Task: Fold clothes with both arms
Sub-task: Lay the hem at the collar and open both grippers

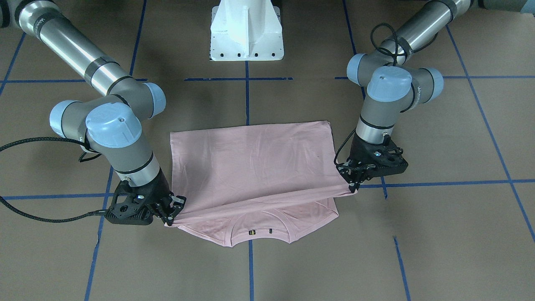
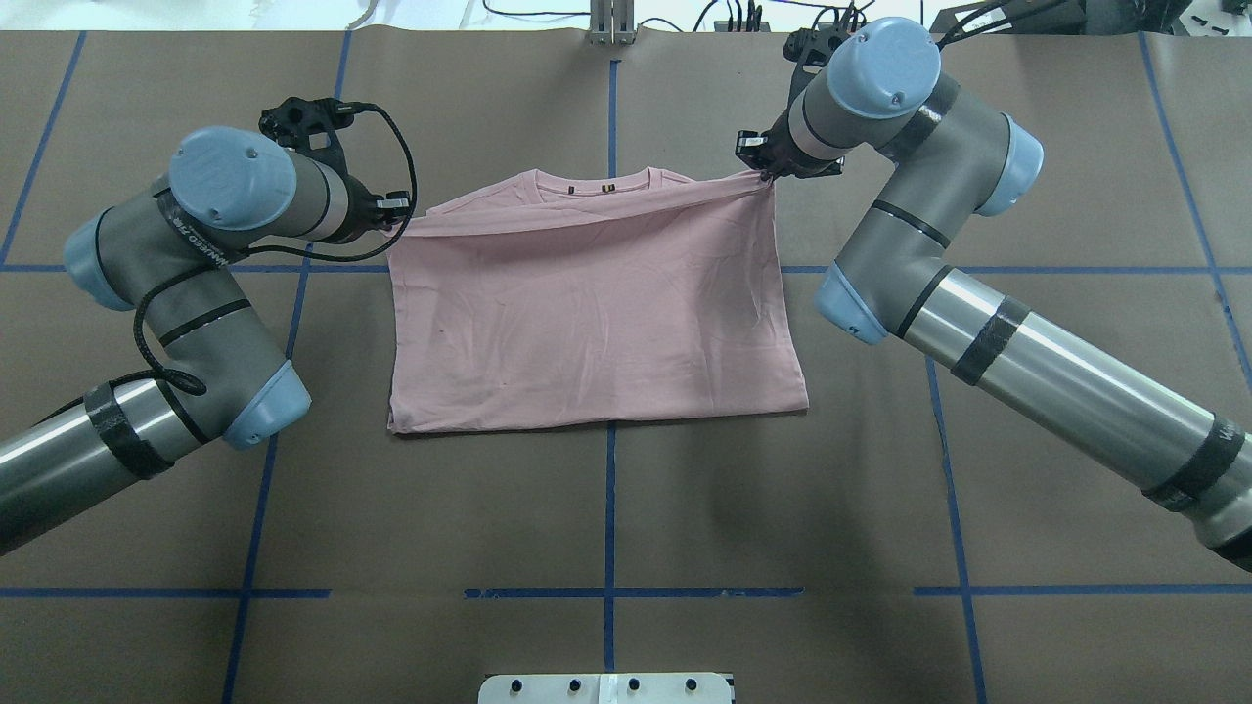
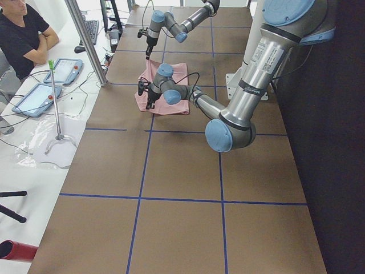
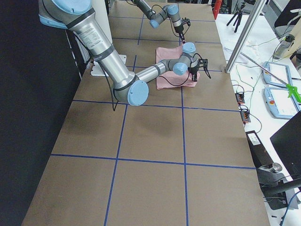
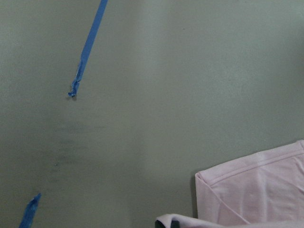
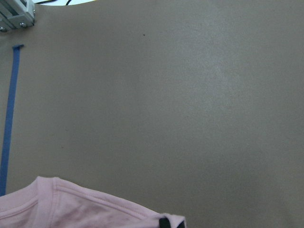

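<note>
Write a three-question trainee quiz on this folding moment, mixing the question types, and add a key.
1. True or false: the left hand hangs open above the shirt.
2. Relative to the pedestal, the collar is at the shirt's: A) near end B) far end C) hidden under the fold.
3. Short answer: what does the right hand grip?
Key: 1 false, it is shut on a shirt corner; 2 B; 3 the other corner of the shirt's folded-over edge.
</note>
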